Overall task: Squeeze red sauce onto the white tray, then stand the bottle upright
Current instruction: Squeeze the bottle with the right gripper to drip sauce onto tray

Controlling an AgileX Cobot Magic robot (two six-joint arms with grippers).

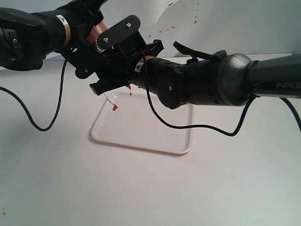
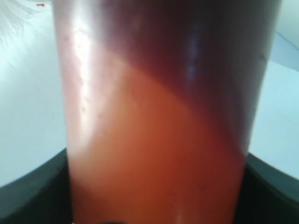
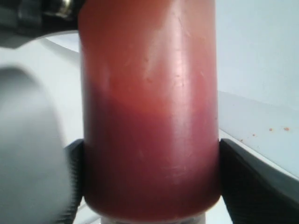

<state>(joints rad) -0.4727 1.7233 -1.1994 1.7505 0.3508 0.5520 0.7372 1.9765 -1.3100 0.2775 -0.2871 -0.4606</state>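
Observation:
The bottle [image 2: 159, 116] fills both wrist views, its dark red sauce pooled toward the cap end [image 3: 149, 93]. My left gripper [image 2: 156, 186] is shut on its body, and a black finger [image 2: 32, 196] presses each side. My right gripper [image 3: 152, 182] is shut on it near the cap, fingers [image 3: 252, 182] against the wall. In the exterior view both grippers [image 1: 89, 47] [image 1: 113, 66] cluster above the far left of the white tray [image 1: 141, 129] and hide most of the bottle [image 1: 96, 30]. Its red nozzle [image 1: 128, 88] points down, with the tethered cap [image 1: 114, 108] dangling. I see no red sauce on the visible tray.
Black cables [image 1: 42, 125] [image 1: 197, 126] hang from both arms down to the white table. The right arm [image 1: 225, 80] spans the tray's far edge. Reddish-brown specks [image 1: 164, 29] dot the back wall.

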